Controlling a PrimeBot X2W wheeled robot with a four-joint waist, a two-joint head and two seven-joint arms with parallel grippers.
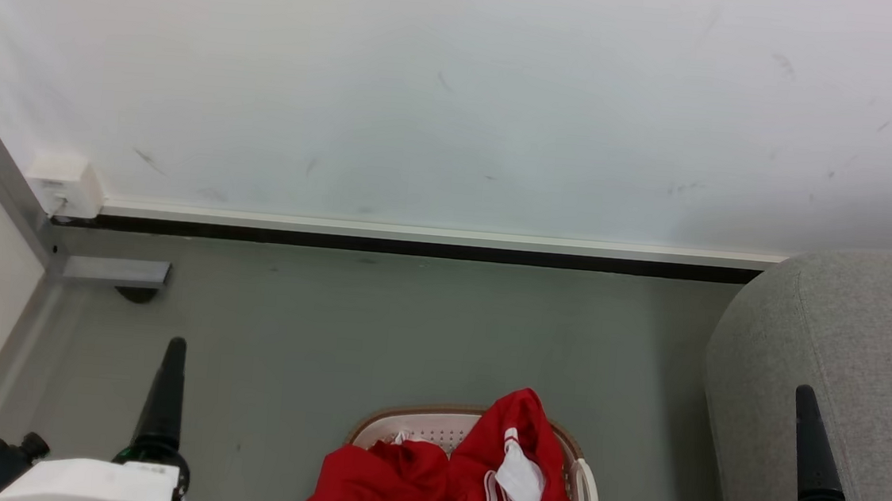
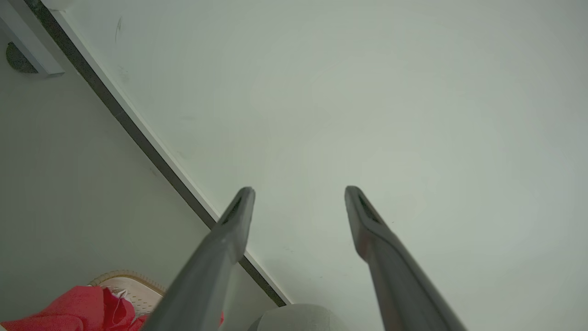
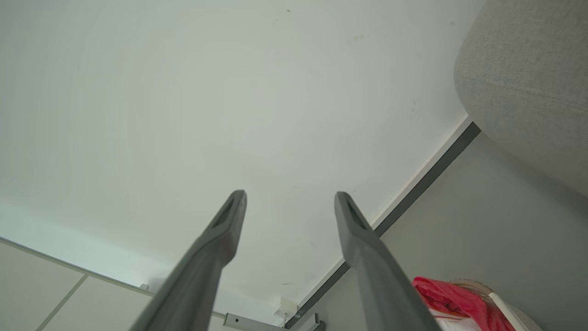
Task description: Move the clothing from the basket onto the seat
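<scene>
On the head camera I see the clothing heaped in the basket on the floor, with the seat near it on the right. From there each gripper reads as one dark finger, edge-on. The wrist cameras give me the gap. The left gripper and the right gripper both stand spread wide, holding nothing, aimed at the pale wall.
</scene>
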